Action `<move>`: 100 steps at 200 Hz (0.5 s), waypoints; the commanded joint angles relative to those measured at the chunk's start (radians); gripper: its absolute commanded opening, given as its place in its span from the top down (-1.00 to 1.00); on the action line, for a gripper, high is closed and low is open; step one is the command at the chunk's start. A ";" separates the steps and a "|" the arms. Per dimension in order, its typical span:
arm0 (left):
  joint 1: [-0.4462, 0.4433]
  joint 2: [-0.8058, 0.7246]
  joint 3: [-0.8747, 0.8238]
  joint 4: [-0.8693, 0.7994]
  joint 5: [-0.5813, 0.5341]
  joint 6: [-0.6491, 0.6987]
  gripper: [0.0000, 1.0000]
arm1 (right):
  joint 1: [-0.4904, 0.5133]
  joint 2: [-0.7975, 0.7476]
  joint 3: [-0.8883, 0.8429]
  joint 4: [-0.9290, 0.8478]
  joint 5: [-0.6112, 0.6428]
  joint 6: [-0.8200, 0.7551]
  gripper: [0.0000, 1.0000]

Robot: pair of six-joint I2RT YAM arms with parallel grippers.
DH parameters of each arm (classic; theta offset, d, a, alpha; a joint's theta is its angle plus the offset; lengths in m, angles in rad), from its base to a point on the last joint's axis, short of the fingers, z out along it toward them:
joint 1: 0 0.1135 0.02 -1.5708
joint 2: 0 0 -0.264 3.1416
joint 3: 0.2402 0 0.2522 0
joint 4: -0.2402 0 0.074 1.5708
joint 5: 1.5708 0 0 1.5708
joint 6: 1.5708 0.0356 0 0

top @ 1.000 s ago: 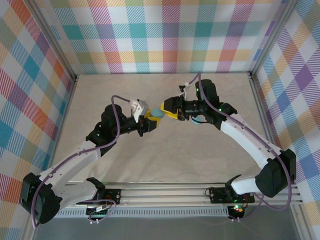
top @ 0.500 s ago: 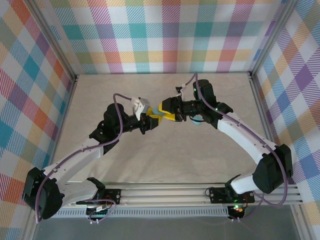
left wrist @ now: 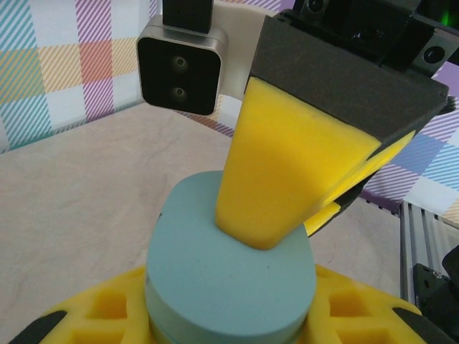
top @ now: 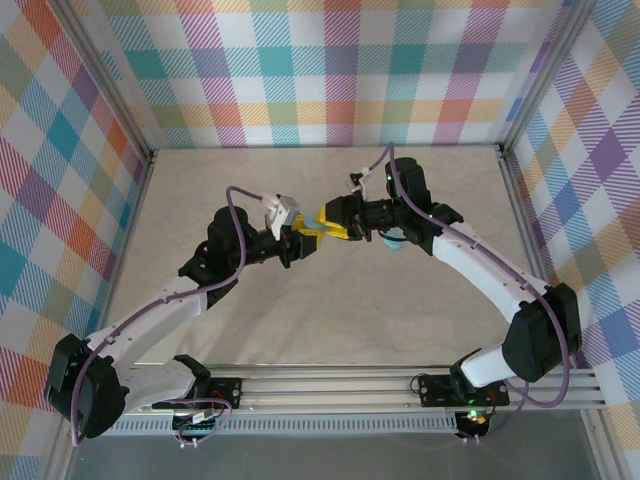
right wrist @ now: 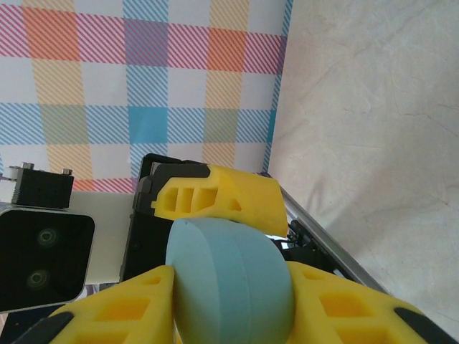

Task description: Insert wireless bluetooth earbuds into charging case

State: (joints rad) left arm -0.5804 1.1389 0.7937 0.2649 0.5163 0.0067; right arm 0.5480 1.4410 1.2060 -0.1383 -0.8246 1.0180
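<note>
- The charging case (top: pixel 312 226) — a teal oval pebble — hangs above the table (top: pixel 300 330), a little above the middle of the top view, where the two arms meet.
- The left hand (top: pixel 304 239) reaches in from the lower left and is clamped on the case. In the left wrist view its yellow fingers (left wrist: pixel 93 308) sit along the bottom edge of the frame, one on each side of the case and touching it.
- The right hand (top: pixel 327 221) comes in from the upper right and is closed on the same case. In the right wrist view its two yellow fingers (right wrist: pixel 308 287) press against opposite sides of the case at the bottom of the frame.
- In the left wrist view, one right-hand finger lies flat on the broad top face of the case, slanting down from the upper right.
- In the right wrist view, a left-hand finger shows just behind the case, near the middle of the frame.
- The case looks shut, with a thin seam running round its rim.
- Another teal shape (top: pixel 392 241) lies on the table right of centre, partly under the right arm. What it is I cannot tell.
- The right arm's silver-faced wrist camera (left wrist: pixel 183 68) sits at the upper left of the left wrist view.
- Plaid walls (top: pixel 330 70) close in the table on three sides.
</note>
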 commanded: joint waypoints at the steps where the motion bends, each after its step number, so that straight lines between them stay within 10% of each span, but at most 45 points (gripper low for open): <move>1: -0.009 -0.008 0.000 0.019 -0.005 -0.003 0.69 | 0.004 0.013 0.004 0.050 -0.012 0.021 0.36; 100: -0.001 -0.135 -0.050 -0.109 -0.156 0.057 -0.39 | -0.099 0.043 -0.064 0.101 0.103 0.034 0.47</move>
State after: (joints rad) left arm -0.5804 1.0611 0.7696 0.2016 0.4221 0.0357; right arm 0.4812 1.4456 1.1706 -0.0868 -0.7654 1.0512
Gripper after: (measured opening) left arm 0.676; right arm 0.318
